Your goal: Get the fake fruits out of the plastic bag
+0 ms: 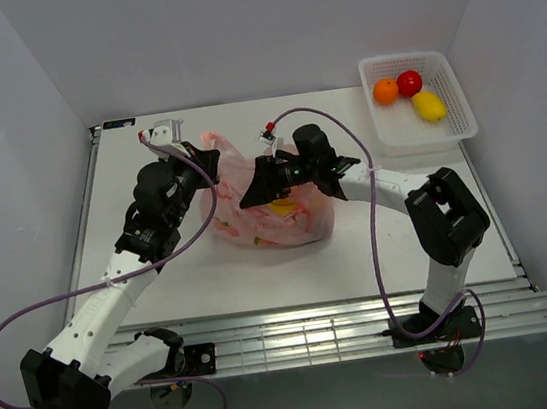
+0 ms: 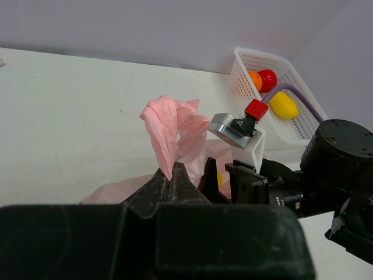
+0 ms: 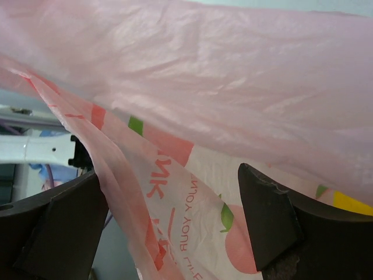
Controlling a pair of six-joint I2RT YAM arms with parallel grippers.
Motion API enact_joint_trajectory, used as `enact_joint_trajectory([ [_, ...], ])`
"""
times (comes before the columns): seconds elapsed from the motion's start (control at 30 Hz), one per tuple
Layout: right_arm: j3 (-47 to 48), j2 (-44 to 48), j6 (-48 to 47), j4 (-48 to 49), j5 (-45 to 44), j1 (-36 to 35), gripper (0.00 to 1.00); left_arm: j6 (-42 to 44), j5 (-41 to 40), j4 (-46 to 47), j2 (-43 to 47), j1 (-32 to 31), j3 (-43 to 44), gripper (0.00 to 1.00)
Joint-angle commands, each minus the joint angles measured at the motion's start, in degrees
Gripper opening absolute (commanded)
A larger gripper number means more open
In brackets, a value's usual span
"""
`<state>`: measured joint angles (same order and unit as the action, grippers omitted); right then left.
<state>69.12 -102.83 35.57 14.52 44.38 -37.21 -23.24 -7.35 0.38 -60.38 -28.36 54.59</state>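
The pink plastic bag lies mid-table. My left gripper is shut on its bunched handle and holds it up; the jaws pinch the film at their tips. My right gripper is open at the bag's mouth. In the right wrist view, printed film hangs between its fingers. A yellow shape shows through the bag, also in the left wrist view and right wrist view. An orange fruit, a red fruit and a yellow fruit lie in the basket.
The white lattice basket stands at the far right corner, also seen in the left wrist view. White walls close the table at the back and both sides. Purple cables loop from both arms.
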Motion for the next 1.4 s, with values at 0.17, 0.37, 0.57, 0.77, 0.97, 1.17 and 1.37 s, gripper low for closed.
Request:
enact_joint_trajectory([
  [0.17,-3.1,2.3,-0.9,3.2,-5.0,0.3,0.90,-0.5,1.3,-1.8,1.8,-0.6,1.8,0.00],
  [0.37,-12.2,5.9,7.2,19.5,4.0,2.8,0.90,-0.7,0.0,-2.1,2.0,-0.6,1.5,0.00],
  [0.57,-16.3,8.8,13.3,29.4,5.5,4.2,0.90,-0.3,-1.0,-2.7,1.8,-0.6,1.7,0.00],
  [0.77,-17.0,11.1,13.7,26.1,3.1,6.0,0.90,0.8,-0.3,-3.1,2.6,-0.6,1.0,0.00],
  [0.97,-10.8,8.3,9.0,1.9,-14.0,5.1,0.90,2.0,6.7,1.3,5.0,-0.9,-1.1,0.00],
  [1.17,-4.0,7.4,-0.6,-10.4,-28.0,0.9,0.90,2.2,9.7,2.3,6.1,-1.0,-1.9,0.00],
  [1.37,-3.2,7.7,-16.7,-17.7,-44.2,-6.6,0.90,1.9,8.7,2.2,6.0,-1.1,-1.9,0.00],
])
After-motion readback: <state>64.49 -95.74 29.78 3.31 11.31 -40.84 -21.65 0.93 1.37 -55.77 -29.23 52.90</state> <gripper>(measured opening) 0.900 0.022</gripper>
